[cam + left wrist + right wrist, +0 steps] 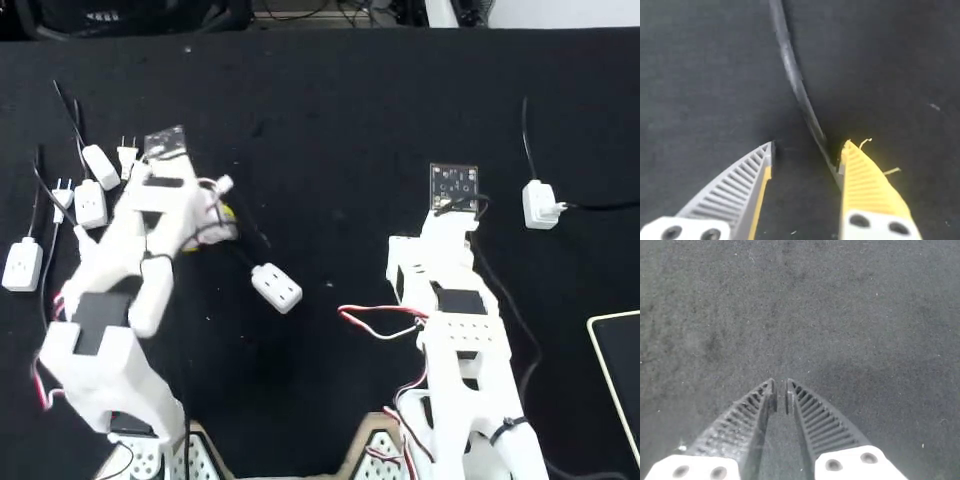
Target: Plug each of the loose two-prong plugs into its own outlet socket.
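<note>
My left gripper (807, 150) is open just above the black cloth, one finger grey and the other yellow. A black cable (795, 80) runs between the fingers, close against the yellow finger (865, 185). In the high view this gripper (222, 200) sits up and left of a white outlet block (277, 287), whose cable leads toward it. Several white outlet blocks and two-prong plugs (127, 152) lie at the left edge, among them a block (90, 203). My right gripper (780, 395) is shut on nothing over bare cloth. A white plug adapter (540, 205) lies right of the right arm (455, 310).
A black cloth (330, 120) covers the table. A flat light-edged panel (618, 370) lies at the right edge. Thin black cables trail from the left cluster and from the adapter on the right.
</note>
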